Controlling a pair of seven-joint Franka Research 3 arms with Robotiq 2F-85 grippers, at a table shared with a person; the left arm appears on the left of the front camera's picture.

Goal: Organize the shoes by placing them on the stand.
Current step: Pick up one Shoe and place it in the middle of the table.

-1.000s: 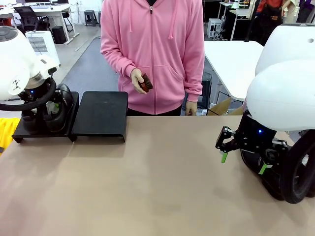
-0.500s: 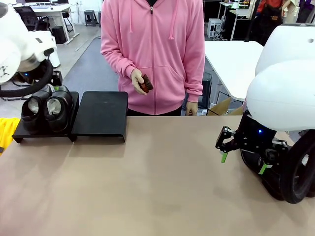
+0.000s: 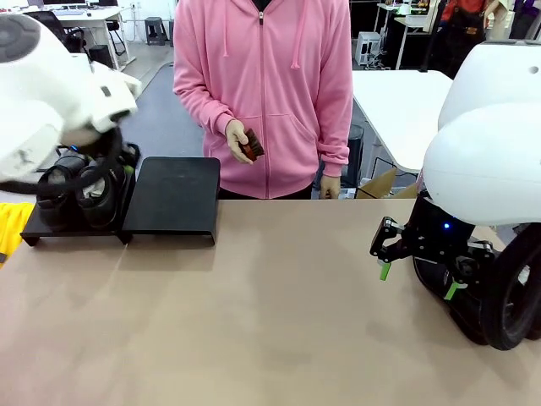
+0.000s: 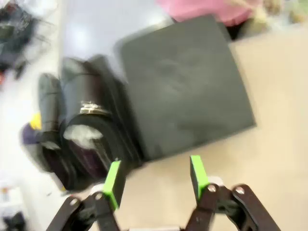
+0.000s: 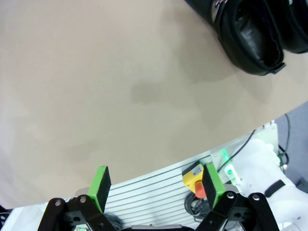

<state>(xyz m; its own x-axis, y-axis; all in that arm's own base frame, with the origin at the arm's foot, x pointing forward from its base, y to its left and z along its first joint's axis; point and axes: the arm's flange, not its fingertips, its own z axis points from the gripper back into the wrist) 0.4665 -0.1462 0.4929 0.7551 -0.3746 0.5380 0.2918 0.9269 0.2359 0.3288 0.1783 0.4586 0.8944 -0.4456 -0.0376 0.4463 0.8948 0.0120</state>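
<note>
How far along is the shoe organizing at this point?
Done: two glossy black leather dress shoes sit on the left panel of the low matte-black stand. In hand: nothing; left gripper and right gripper are open, empty. Left: black shoes on the tan table; right panel bare.

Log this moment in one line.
left jaws open, empty | right jaws open, empty | two shoes on stand, left panel | two more shoes on table

Past my tan table (image 3: 279, 313), a grey floor (image 3: 156, 110) runs toward the frame's upper left, where white desks (image 3: 93, 14) and a dark stool (image 3: 155, 30) stand. Right of centre a white table (image 3: 397, 106) stands, with a cardboard box (image 3: 379, 183) below it.
</note>
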